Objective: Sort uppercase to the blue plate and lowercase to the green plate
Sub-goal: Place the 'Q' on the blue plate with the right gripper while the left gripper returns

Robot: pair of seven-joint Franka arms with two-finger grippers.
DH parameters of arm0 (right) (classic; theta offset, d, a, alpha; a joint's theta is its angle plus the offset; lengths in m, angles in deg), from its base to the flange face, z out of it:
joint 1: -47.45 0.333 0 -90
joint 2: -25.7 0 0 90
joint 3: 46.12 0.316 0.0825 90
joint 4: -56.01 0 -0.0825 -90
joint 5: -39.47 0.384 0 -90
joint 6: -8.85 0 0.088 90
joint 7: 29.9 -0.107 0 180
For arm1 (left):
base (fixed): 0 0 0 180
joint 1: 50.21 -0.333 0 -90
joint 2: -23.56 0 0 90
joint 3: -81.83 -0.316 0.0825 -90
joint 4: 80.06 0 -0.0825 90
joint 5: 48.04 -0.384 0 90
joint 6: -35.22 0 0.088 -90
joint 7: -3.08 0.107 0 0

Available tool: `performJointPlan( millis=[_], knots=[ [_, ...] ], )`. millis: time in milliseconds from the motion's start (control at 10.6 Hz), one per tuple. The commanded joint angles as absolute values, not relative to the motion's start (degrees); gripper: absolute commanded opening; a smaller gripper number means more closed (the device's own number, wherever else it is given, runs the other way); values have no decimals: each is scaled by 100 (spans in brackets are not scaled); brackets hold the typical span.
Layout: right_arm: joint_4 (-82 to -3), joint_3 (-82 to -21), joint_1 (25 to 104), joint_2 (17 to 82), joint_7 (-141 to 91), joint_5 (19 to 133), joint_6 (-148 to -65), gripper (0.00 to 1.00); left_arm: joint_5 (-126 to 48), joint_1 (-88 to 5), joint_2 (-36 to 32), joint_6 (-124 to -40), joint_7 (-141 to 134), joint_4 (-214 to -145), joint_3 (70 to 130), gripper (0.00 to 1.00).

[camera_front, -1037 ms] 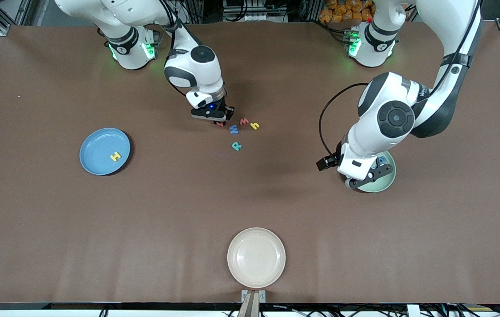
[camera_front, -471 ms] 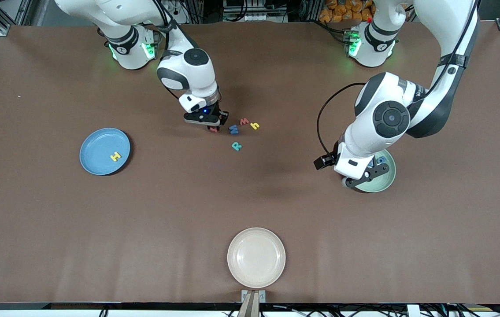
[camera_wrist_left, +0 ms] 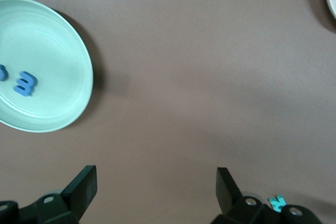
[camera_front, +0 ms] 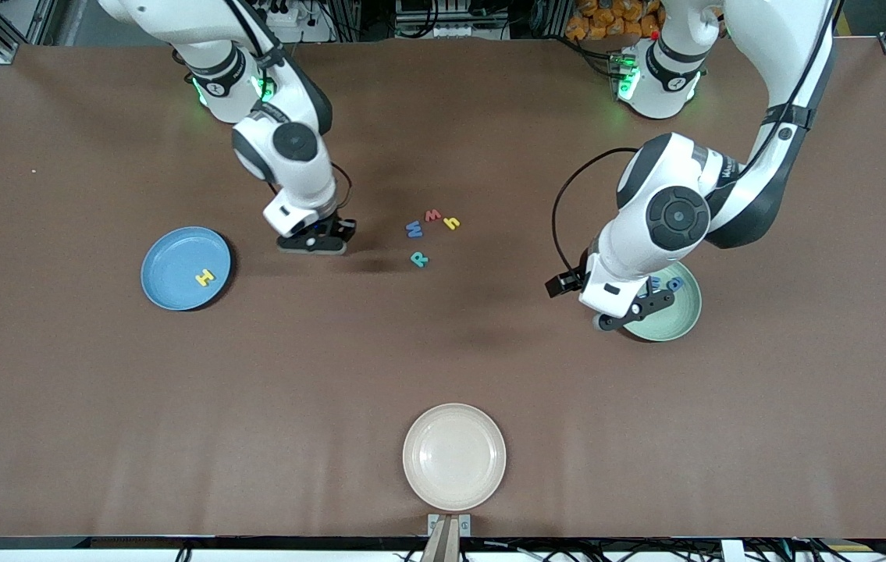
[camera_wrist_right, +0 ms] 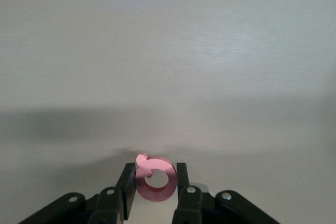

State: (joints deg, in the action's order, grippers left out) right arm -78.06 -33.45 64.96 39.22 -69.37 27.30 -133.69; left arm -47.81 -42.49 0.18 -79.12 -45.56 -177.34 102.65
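Two claws: the right claw point(camera_wrist_right: 152, 182) clamps the small red foam Q point(camera_wrist_right: 154, 177) above bare brown surface point(camera_front: 443, 351); the left claw point(camera_wrist_left: 156, 195), fingers apart, hovers beside the pale mint-green plastic plate point(camera_wrist_left: 79, 77).

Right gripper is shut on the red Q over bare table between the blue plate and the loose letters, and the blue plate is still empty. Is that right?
Not quite. The front view shows the blue plate already holds the yellow H. The rest stands: the right gripper is shut on the red Q, over bare table between that plate and the loose letters.
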Motion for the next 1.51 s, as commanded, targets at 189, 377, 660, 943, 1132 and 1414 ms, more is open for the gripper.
performJointPlan(
  millis=[189, 377, 660, 943, 1132, 1414],
  knots=[
    [-7653, -5169, 6459, 3133, -2796, 3622, -12036, 28, -4540, -3949, -131, -7904, -4991, -17683, 10231, 100],
    [-7574, -6014, 6477, 3176, -1457, 3465, -12105, 28, -4540, -3757, -297, -8096, -5350, -17683, 10266, 100],
    [-7758, -6535, 6355, 3386, -848, 3094, -12796, 28, -4549, -3335, -587, -8632, -6106, -17691, 10275, 100],
    [-8048, -6677, 6232, 3799, -548, 3120, -13825, 31, -4628, -2843, -895, -9186, -6879, -17709, 10415, 100],
    [-8119, -6668, 6204, 3853, -503, 3182, -13899, 64, -4637, -2518, -1001, -9563, -7363, -17919, 10460, 100],
    [-8075, -6651, 6257, 3740, -573, 3339, -13654, 72, -4987, -2253, -1203, -10082, -7820, -18436, 10591, 100]
  ],
)
